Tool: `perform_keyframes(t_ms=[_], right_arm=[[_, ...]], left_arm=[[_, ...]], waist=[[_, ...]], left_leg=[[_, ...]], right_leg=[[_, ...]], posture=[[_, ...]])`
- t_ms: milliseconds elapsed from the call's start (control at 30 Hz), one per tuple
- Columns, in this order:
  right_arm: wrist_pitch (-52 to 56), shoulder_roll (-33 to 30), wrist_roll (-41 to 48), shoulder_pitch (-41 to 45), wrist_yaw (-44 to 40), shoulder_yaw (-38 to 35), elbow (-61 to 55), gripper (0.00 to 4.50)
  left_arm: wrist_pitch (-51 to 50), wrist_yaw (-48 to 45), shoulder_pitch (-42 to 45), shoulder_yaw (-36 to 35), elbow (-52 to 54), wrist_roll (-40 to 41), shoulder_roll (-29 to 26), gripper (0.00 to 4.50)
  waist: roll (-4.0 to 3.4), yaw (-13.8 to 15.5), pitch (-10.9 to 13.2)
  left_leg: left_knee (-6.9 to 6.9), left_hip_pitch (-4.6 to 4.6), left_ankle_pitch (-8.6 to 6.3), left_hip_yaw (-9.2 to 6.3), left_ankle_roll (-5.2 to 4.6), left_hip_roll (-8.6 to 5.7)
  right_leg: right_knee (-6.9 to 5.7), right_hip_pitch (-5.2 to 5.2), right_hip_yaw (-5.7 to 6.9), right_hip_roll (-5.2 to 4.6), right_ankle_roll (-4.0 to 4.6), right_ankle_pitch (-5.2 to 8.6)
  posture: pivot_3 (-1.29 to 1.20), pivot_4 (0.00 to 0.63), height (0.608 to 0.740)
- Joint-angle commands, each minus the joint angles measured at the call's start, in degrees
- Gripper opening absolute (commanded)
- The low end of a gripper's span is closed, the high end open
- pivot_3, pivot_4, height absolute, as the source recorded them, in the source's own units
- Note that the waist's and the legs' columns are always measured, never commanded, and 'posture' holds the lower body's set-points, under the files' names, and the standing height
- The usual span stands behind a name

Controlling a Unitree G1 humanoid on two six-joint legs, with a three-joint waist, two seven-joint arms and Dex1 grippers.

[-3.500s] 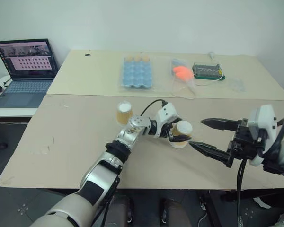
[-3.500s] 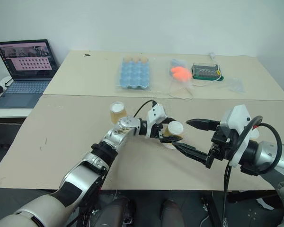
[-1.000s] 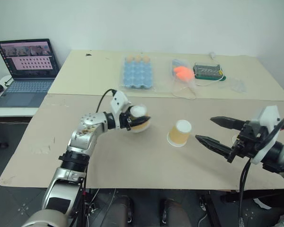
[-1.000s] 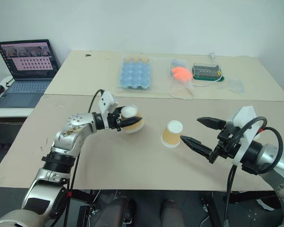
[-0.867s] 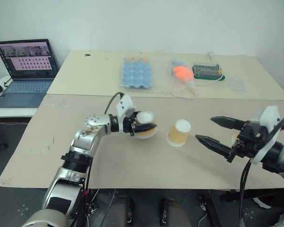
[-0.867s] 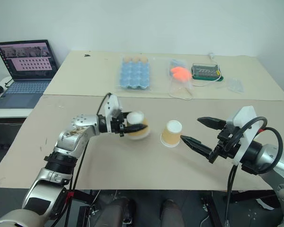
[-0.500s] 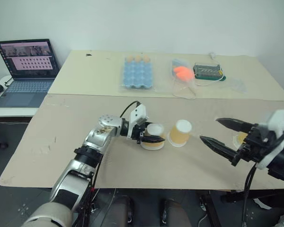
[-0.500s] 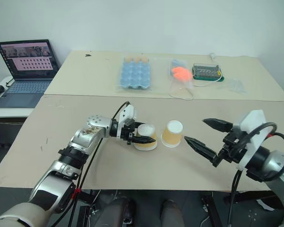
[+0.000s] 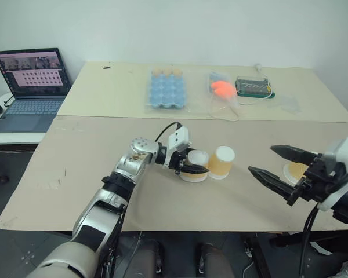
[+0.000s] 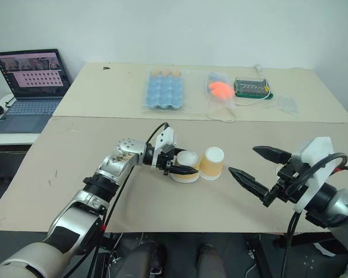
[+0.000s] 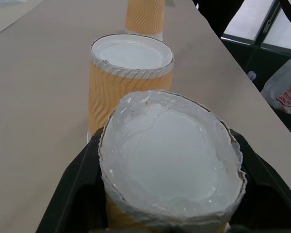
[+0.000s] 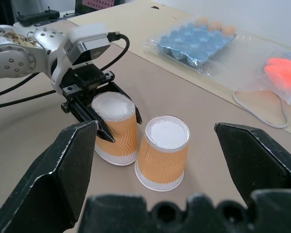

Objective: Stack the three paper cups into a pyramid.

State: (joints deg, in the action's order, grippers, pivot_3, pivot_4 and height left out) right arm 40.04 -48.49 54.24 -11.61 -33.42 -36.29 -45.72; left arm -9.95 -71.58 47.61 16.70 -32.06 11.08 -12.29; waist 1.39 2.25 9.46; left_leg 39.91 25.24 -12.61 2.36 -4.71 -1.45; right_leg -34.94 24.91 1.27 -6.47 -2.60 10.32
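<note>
Two paper cups stand upside down side by side near the middle of the tan table (image 9: pixel 75 174), white bases up, so close that they seem to touch at their rims. The nearer one to my left, the held cup (image 9: pixel 195 166), sits between my left fingers (image 10: pixel 180 167), which are closed around its ribbed orange wall; its rim looks to be resting on the table, though I cannot be sure from these angles. From my left wrist its base (image 11: pixel 172 160) looks slightly squeezed out of round. Just beside it on the right is the free cup (image 9: pixel 221 161), standing alone with nothing gripping it.

My right fingers (image 9: pixel 276 164) are spread wide and hold nothing; they hover above the table to the right of the pair, tips pointing toward them (the free cup sits between them in my right wrist view). A third cup (image 9: pixel 296 170) stands on the table behind my right hand, partly hidden by it.

On the far half of the table lie a blue egg tray (image 9: pixel 167 88) in clear wrap, a clear bag with an orange thing (image 9: pixel 223 88) inside, and a small dark tray (image 9: pixel 253 87). An open laptop (image 9: pixel 28 87) sits on a lower surface off to the left.
</note>
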Motion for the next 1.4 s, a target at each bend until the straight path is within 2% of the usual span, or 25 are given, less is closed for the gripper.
perform_keyframes(t_ms=[33, 400, 467, 600, 800, 1033, 1167, 1300, 1400], right_arm=[[-0.8, -0.7, 0.7, 0.3, 0.5, -2.2, -1.4, 4.50], [-0.6, -1.2, 1.3, 0.4, 0.7, -2.7, -1.6, 4.50], [-0.6, -1.2, 1.3, 0.4, 0.8, -2.6, -1.5, 4.50], [-0.6, -1.4, 1.3, 0.5, 1.0, -2.4, -1.4, 4.50], [-0.8, -1.5, 1.3, 0.7, 1.0, -2.0, -1.1, 4.50], [-0.9, -1.5, 1.2, 1.0, 0.8, -1.6, -0.7, 4.50], [-1.1, -1.4, 0.5, 1.1, 0.6, -0.9, -0.2, 4.50], [-1.3, -0.6, -1.0, -1.3, -0.4, -2.1, 0.9, 4.50], [-1.8, -0.1, -2.3, -3.0, -1.2, -3.2, 1.9, 4.50]], left_arm=[[2.2, 0.1, 2.1, -1.0, -1.6, -0.9, 0.1, 2.34], [6.5, 3.8, 3.8, -1.5, -8.4, -4.2, 1.3, 2.34], [7.0, 3.7, 3.8, -1.5, -8.8, -4.3, 1.4, 3.32], [7.1, 3.3, 3.7, -1.7, -8.9, -4.6, 1.5, 4.42], [5.6, 1.8, 4.2, -2.6, -6.7, -3.9, 0.3, 4.42], [-0.2, -3.0, 3.0, -3.2, 5.1, -1.3, -4.9, 4.42], [-9.6, -11.7, -0.1, -4.5, 22.5, 5.0, -14.9, 4.42], [-18.0, -12.5, -0.8, -6.7, 30.3, 10.3, -20.1, 4.42], [-21.9, -11.9, -0.7, -7.8, 33.0, 13.0, -21.9, 4.42]], waist=[[0.00, 0.0, 0.0], [0.00, 0.0, 0.0], [0.00, 0.0, 0.0], [0.01, 0.0, 0.0], [0.01, 0.0, 0.0], [-0.01, -0.1, 0.0], [-0.01, -0.7, 0.0], [-0.05, -0.7, 0.0], [-0.05, -0.3, 0.0]], left_leg=[[0.01, 0.00, 0.00, 0.00, 0.00, 0.00], [0.06, -0.02, 0.00, 0.00, -0.01, 0.00], [0.07, -0.03, 0.00, 0.00, -0.01, 0.00], [0.07, -0.02, -0.01, 0.00, -0.02, 0.00], [0.07, 0.00, -0.03, 0.00, -0.05, 0.00], [0.06, 0.04, -0.03, 0.00, -0.05, 0.01], [0.04, 0.04, -0.03, 0.01, -0.04, 0.03], [0.01, 0.03, -0.03, 0.01, -0.03, 0.05], [0.05, 0.02, -0.03, 0.01, -0.04, 0.04]], right_leg=[[0.00, 0.00, 0.00, 0.00, 0.00, 0.00], [-0.01, -0.06, 0.01, 0.00, -0.04, -0.02], [0.00, -0.09, 0.01, 0.00, -0.04, -0.02], [0.00, -0.06, 0.01, 0.01, -0.04, -0.02], [0.00, -0.05, 0.02, -0.01, -0.05, -0.02], [-0.01, 0.02, -0.01, -0.01, -0.03, -0.02], [-0.02, 0.06, -0.07, 0.00, 0.05, 0.02], [-0.04, 0.08, -0.10, -0.02, 0.26, 0.14], [0.00, 0.00, -0.03, -0.02, 0.32, 0.20]], posture=[[0.00, 0.150, 0.716], [0.00, 0.150, 0.716], [0.00, 0.150, 0.716], [0.00, 0.150, 0.716], [0.00, 0.150, 0.716], [0.00, 0.150, 0.716], [0.00, 0.150, 0.716], [0.00, 0.150, 0.716], [0.00, 0.150, 0.716]])
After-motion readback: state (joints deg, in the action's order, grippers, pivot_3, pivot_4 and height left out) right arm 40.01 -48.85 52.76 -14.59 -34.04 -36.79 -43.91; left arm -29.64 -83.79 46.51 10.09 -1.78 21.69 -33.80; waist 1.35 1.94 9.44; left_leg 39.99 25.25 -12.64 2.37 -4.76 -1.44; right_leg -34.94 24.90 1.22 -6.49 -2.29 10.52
